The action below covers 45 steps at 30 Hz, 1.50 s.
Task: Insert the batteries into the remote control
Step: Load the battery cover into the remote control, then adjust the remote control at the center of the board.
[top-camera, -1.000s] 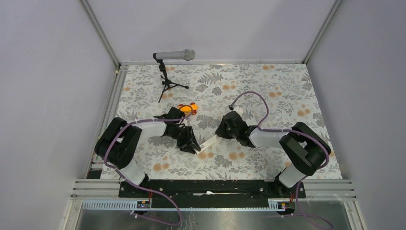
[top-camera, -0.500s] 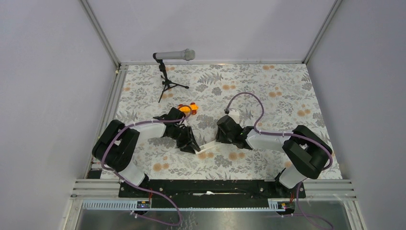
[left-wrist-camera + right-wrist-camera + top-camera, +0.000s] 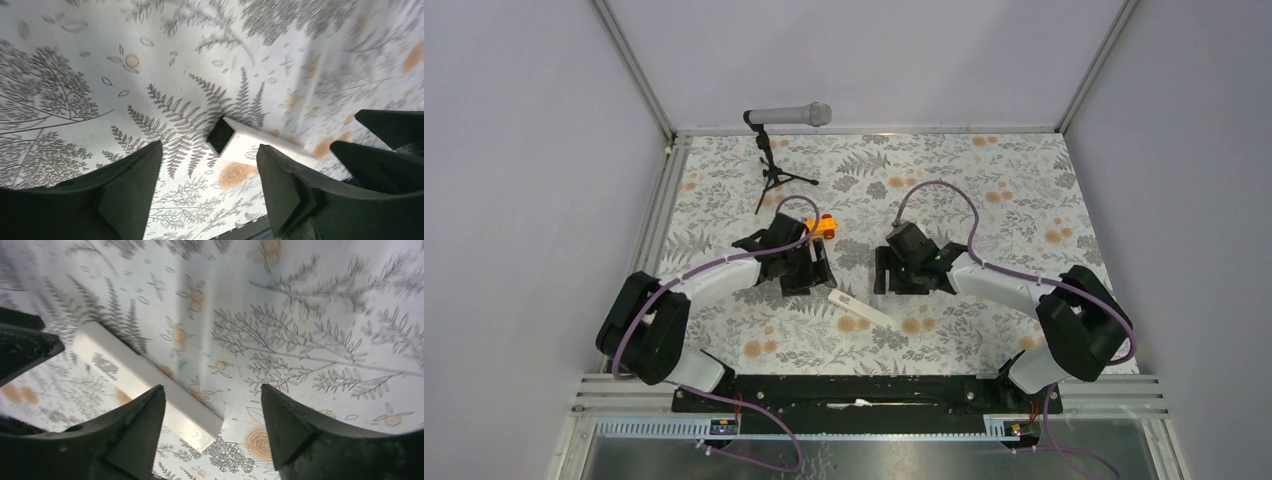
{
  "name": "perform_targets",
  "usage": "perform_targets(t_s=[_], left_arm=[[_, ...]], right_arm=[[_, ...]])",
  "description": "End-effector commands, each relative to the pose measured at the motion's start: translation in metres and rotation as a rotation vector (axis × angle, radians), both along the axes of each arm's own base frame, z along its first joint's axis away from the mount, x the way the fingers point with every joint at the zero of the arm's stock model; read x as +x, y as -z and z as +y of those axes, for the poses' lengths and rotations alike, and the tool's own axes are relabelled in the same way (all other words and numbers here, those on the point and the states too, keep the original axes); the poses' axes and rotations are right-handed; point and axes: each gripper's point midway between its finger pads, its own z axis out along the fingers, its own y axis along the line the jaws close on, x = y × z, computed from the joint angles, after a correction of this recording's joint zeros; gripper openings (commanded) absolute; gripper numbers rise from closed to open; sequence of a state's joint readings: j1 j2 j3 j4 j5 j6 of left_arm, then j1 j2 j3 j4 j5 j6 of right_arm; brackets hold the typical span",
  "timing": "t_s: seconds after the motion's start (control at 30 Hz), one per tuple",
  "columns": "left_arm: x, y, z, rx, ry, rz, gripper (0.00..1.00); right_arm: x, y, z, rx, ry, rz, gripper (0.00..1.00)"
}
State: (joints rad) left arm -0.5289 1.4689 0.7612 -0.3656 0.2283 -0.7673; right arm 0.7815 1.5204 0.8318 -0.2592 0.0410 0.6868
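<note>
The remote control point(image 3: 859, 308) is a slim white bar lying flat on the flowered table, slanting from upper left to lower right between the two arms. My left gripper point(image 3: 809, 272) hangs open just up and left of it, and its wrist view shows the remote's dark end point(image 3: 220, 135) ahead of the empty jaws point(image 3: 209, 165). On the other side my right gripper point(image 3: 892, 278) is open too. The remote point(image 3: 135, 375) runs under its left finger point(image 3: 135, 430), with nothing between the jaws point(image 3: 212, 395). The batteries are out of view.
An orange toy car point(image 3: 824, 225) sits just behind the left gripper. A grey microphone point(image 3: 789, 115) on a black tripod point(image 3: 774, 178) stands at the back left. The table point(image 3: 1024, 200) has metal rails on its left side and pale grey walls around it.
Both grippers have opened and let go of the remote, which was held up between them. It now lies on the table, turned to the opposite slant. Both arms have drawn back from it.
</note>
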Motion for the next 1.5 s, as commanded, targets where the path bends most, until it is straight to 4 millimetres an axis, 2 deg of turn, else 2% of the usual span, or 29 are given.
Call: perform_targets(t_s=[0.0, 0.07, 0.1, 0.23, 0.33, 0.47, 0.63, 0.83, 1.0, 1.17, 1.33, 1.47], left_arm=[[0.039, -0.046, 0.020, 0.085, -0.063, -0.216, 0.79], [0.043, -0.057, 0.033, 0.108, -0.093, -0.250, 0.95], [0.045, -0.064, 0.037, 0.109, -0.105, -0.272, 0.98], [0.049, -0.098, 0.069, 0.163, -0.198, -0.404, 0.99], [0.046, -0.126, 0.096, 0.208, -0.275, -0.522, 0.99], [0.035, -0.158, 0.127, 0.242, -0.361, -0.651, 0.99], [0.023, -0.177, 0.142, 0.231, -0.403, -0.739, 0.99], [0.018, -0.193, 0.154, 0.230, -0.451, -0.811, 0.99], [0.015, -0.198, 0.158, 0.231, -0.463, -0.832, 0.99], [0.012, -0.199, 0.162, 0.230, -0.488, -0.845, 0.99], [0.010, -0.203, 0.166, 0.217, -0.517, -0.862, 0.99], [0.007, -0.209, 0.167, 0.196, -0.532, -0.874, 0.99]], right_arm=[[0.014, -0.058, 0.022, 0.076, -0.238, -0.135, 0.81], [0.008, -0.064, 0.031, 0.102, -0.383, -0.153, 0.85], [0.002, -0.063, 0.034, 0.110, -0.456, -0.156, 0.86], [-0.014, -0.048, 0.037, 0.027, -0.630, -0.181, 0.88], [-0.018, -0.034, 0.039, -0.069, -0.677, -0.192, 0.87], [-0.028, -0.018, 0.043, -0.100, -0.717, -0.165, 0.76], [-0.035, 0.000, 0.039, -0.145, -0.741, -0.141, 0.74], [-0.039, 0.018, 0.041, -0.195, -0.752, -0.101, 0.57], [-0.038, 0.022, 0.041, -0.199, -0.709, -0.099, 0.48], [-0.022, 0.023, 0.025, -0.280, -0.517, -0.123, 0.28], [-0.009, 0.018, 0.005, -0.332, -0.204, -0.127, 0.27], [-0.002, 0.016, -0.003, -0.311, -0.098, -0.110, 0.28]])
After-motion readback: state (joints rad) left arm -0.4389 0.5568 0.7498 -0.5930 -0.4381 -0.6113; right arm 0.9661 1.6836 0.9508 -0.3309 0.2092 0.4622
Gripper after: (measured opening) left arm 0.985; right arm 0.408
